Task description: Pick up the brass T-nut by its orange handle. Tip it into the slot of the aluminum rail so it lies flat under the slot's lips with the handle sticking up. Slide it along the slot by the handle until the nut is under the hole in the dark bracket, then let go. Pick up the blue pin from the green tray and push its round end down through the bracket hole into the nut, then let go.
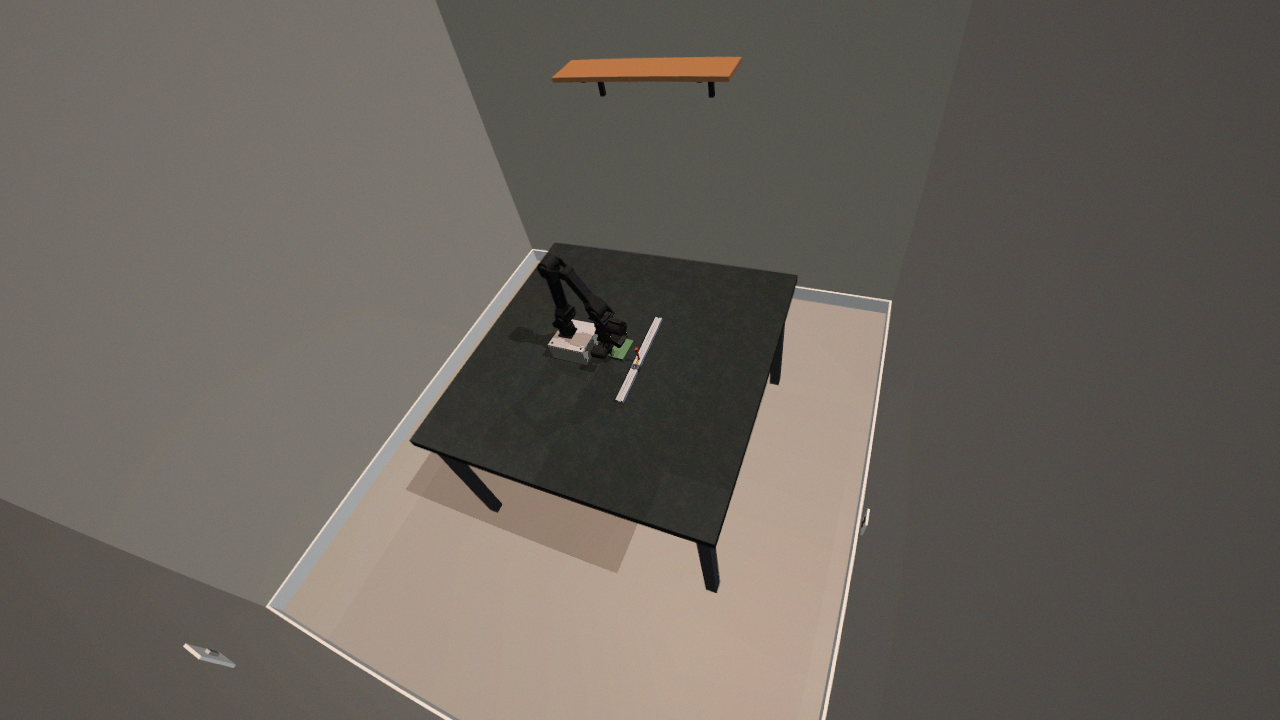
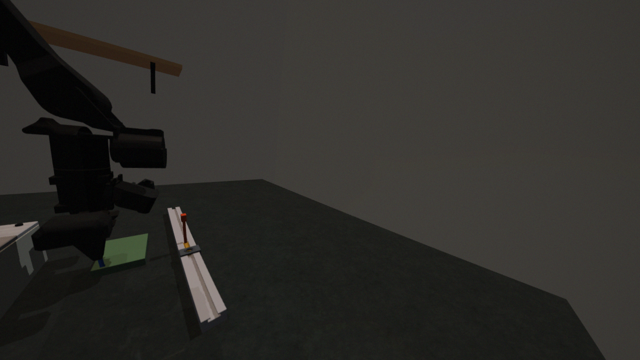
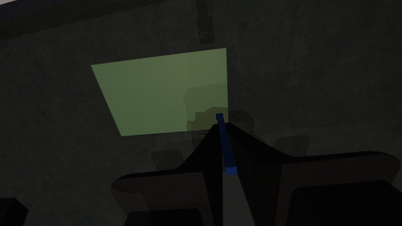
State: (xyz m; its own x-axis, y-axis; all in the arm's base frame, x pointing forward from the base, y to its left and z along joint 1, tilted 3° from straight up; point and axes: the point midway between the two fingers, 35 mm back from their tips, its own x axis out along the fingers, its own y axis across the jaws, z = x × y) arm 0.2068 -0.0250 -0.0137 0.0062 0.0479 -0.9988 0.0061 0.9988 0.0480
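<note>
My gripper (image 3: 222, 128) (image 2: 97, 257) is shut on the blue pin (image 3: 227, 147) (image 2: 101, 262) at the near corner of the green tray (image 3: 151, 91) (image 2: 127, 250) (image 1: 623, 347). The pin is upright with a slight lean; its lower end shows below the fingertips. The aluminum rail (image 2: 196, 277) (image 1: 651, 334) lies beyond the tray. The orange handle (image 2: 184, 230) (image 1: 637, 352) sticks up from the slot, right beside the dark bracket (image 2: 195, 249). A bit of the brass T-nut (image 2: 186, 245) shows at the handle's foot, at the bracket's edge; the rest is hidden.
The pale robot base (image 1: 572, 343) (image 2: 17, 250) stands just behind the tray, close to the gripper. The black table (image 1: 572, 447) (image 2: 358, 304) carries everything. An orange shelf (image 1: 648, 68) (image 2: 107, 48) is on the wall, beyond the table.
</note>
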